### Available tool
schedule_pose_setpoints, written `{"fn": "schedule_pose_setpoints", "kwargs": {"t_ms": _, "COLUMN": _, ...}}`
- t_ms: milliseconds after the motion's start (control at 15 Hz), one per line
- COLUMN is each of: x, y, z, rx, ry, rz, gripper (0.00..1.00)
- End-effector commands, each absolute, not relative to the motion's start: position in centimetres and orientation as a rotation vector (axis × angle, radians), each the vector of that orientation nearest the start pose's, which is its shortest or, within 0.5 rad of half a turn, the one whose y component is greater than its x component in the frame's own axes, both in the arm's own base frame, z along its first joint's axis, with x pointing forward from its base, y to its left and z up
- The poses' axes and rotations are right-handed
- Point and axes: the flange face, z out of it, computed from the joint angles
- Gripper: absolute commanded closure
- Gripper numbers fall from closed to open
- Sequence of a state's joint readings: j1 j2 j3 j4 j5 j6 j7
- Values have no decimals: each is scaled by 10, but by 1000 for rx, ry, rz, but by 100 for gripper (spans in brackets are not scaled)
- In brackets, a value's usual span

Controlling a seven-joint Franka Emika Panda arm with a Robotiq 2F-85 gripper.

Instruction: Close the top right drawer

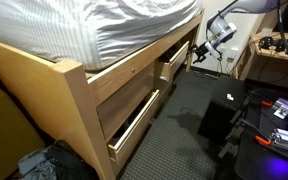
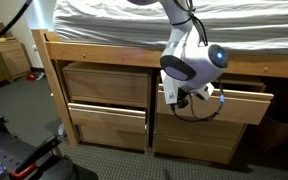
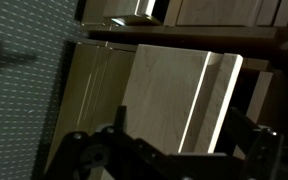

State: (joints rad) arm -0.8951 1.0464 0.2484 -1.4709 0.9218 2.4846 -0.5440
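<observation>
The top right drawer (image 2: 242, 104) of the oak bed frame (image 2: 52, 75) stands pulled out, its plain flat front facing the room. In an exterior view it shows at the far end of the frame (image 1: 175, 60). My gripper (image 2: 191, 97) hangs right in front of the drawer's left part, and it also shows in an exterior view (image 1: 204, 47). In the wrist view the drawer front (image 3: 169, 95) takes up the middle of the frame, and my gripper (image 3: 182, 140) is open with a dark finger on each side of the front's edge. I cannot tell whether it touches the wood.
The lower left drawer (image 2: 106, 122) sticks out slightly, and it shows nearest in an exterior view (image 1: 134, 122). A striped mattress (image 2: 134, 25) lies on top. A black box (image 1: 219, 115) stands on the carpet. A desk with cables (image 1: 274, 55) stands beyond the bed.
</observation>
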Motion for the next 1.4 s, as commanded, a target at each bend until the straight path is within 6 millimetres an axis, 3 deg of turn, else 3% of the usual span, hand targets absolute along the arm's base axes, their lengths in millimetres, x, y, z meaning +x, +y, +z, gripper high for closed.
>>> {"fn": "schedule_pose_setpoints", "kwargs": {"t_ms": 0, "x": 583, "y": -427, "z": 39, "rx": -2099, "ry": 1152, "rz": -621, "gripper": 0}}
{"fn": "schedule_pose_setpoints", "kwargs": {"t_ms": 267, "x": 612, "y": -416, "z": 29, "rx": -2074, "ry": 1141, "rz": -744, "gripper": 0}}
{"fn": "schedule_pose_setpoints", "kwargs": {"t_ms": 400, "x": 614, "y": -418, "z": 25, "rx": -2088, "ry": 1172, "rz": -754, "gripper": 0}}
{"fn": "schedule_pose_setpoints", "kwargs": {"t_ms": 467, "x": 612, "y": -409, "z": 31, "rx": -2097, "ry": 1152, "rz": -699, "gripper": 0}}
{"fn": "schedule_pose_setpoints", "kwargs": {"t_ms": 733, "x": 612, "y": -415, "z": 26, "rx": -2095, "ry": 1168, "rz": -720, "gripper": 0}}
{"fn": "schedule_pose_setpoints", "kwargs": {"t_ms": 867, "x": 609, "y": -405, "z": 14, "rx": -2167, "ry": 1189, "rz": -518, "gripper": 0}}
{"fn": "schedule_pose_setpoints", "kwargs": {"t_ms": 1133, "x": 622, "y": -389, "z": -4, "rx": -2255, "ry": 1247, "rz": -237, "gripper": 0}}
{"fn": "schedule_pose_setpoints", "kwargs": {"t_ms": 1333, "x": 634, "y": -391, "z": -1, "rx": -2195, "ry": 1326, "rz": -315, "gripper": 0}}
